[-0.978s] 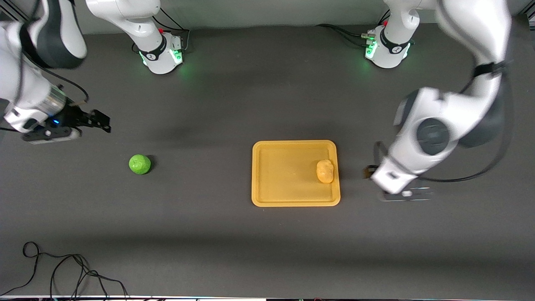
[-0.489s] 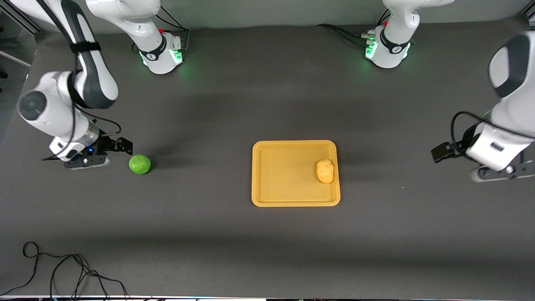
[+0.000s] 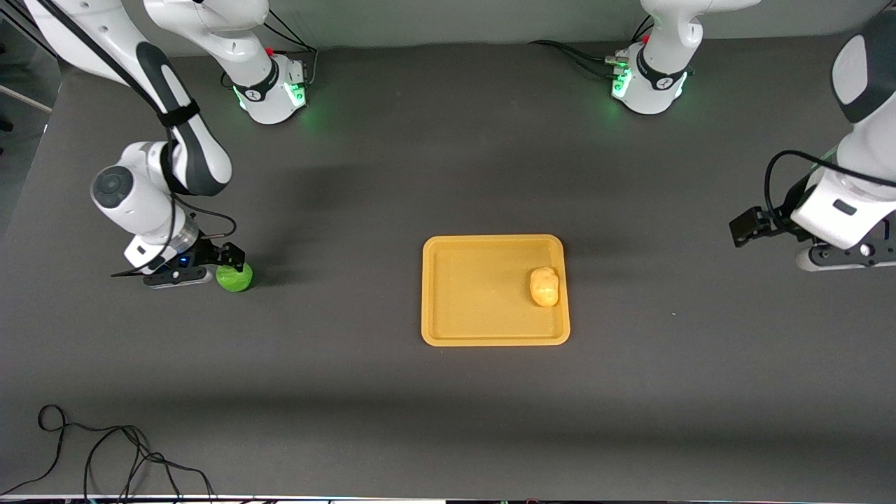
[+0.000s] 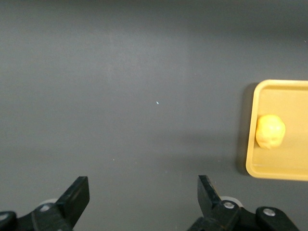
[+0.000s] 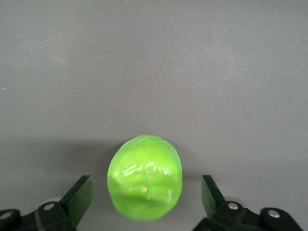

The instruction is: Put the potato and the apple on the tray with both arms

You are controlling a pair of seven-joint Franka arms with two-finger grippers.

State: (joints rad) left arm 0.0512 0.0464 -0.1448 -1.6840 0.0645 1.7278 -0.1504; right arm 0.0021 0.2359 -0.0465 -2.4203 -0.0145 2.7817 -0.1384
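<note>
Your right end effector [image 3: 225, 264] sits low at the apple [image 3: 235, 277], its black fingers [image 5: 77, 197] spread wide with the green ball between them in the right wrist view and nothing yet clamped. The apple [image 5: 145, 177] rests on the dark counter [image 3: 350, 392], well apart from the tray [image 3: 490, 340], toward the right arm's end of the counter.

Your left end effector [image 3: 743, 227] hangs open and empty over bare counter, well apart from the tray toward the left arm's end; its wrist view shows parted fingers [image 4: 74, 196] holding nothing, with the tray [image 4: 252, 166] and the potato [image 4: 270, 131] off to one side. This arm appears to be waiting.

The potato [image 3: 544, 286] already lies inside the tray, close against the rim on the side toward the left arm. That half of the job looks finished.

The step in hand is the apple pickup. You will likely need to settle the right end effector until the fingers straddle the ball's widest part, then close squarely. The glossy round surface could roll or squirt out if the fingers meet it off centre. After that, lift and carry it toward the tray's bare floor, clear of the potato.
</note>
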